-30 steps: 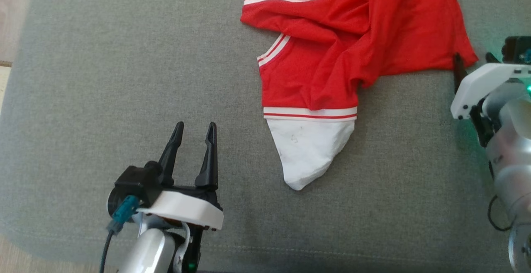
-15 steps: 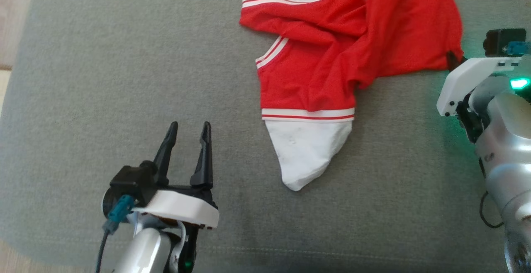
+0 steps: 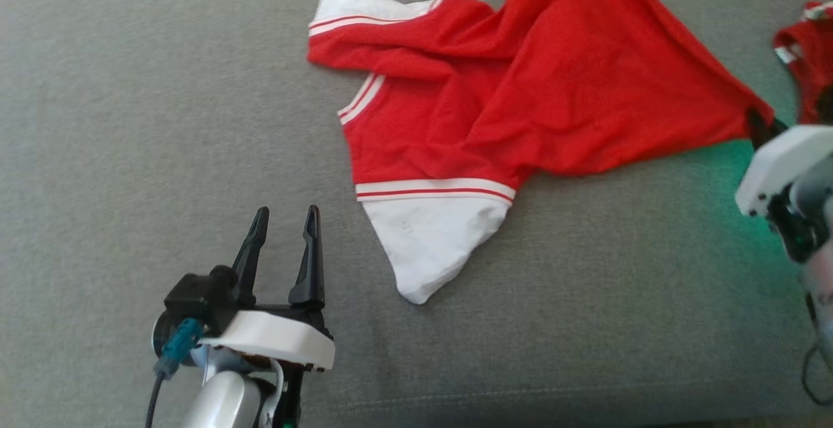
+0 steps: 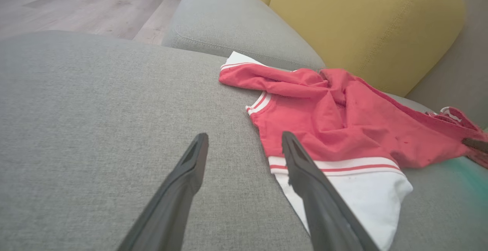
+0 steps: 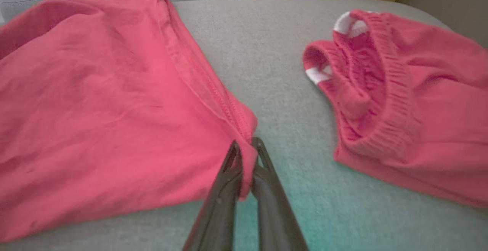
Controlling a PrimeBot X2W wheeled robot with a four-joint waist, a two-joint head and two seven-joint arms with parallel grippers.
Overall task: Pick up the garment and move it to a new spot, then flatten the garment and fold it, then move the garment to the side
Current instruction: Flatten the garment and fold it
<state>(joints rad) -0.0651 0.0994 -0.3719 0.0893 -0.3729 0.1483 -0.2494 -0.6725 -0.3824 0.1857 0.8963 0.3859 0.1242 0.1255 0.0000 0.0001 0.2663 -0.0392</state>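
- Head view: the red-and-white garment (image 3: 520, 103) lies crumpled on the grey sofa cushion (image 3: 130, 122). The left claw (image 3: 286, 210) hovers spread, near the white sleeve but apart from it.
- Left wrist view: the cloth is thin and creased, so probably light, limp and quick to bunch.
- Right wrist view: the right claw (image 5: 246, 144) is pressed together on the garment's stitched hem corner, a sensible hold. A second red garment (image 5: 400, 110) lies nearby.

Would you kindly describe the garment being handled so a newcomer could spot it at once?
On the grey sofa seat, before the yellow cushion, lie two red garments. The one meant is the larger shirt in the middle, its corner pinched by the right gripper. Unlike the ribbed red knit beside it, it has white, red-striped sleeves.
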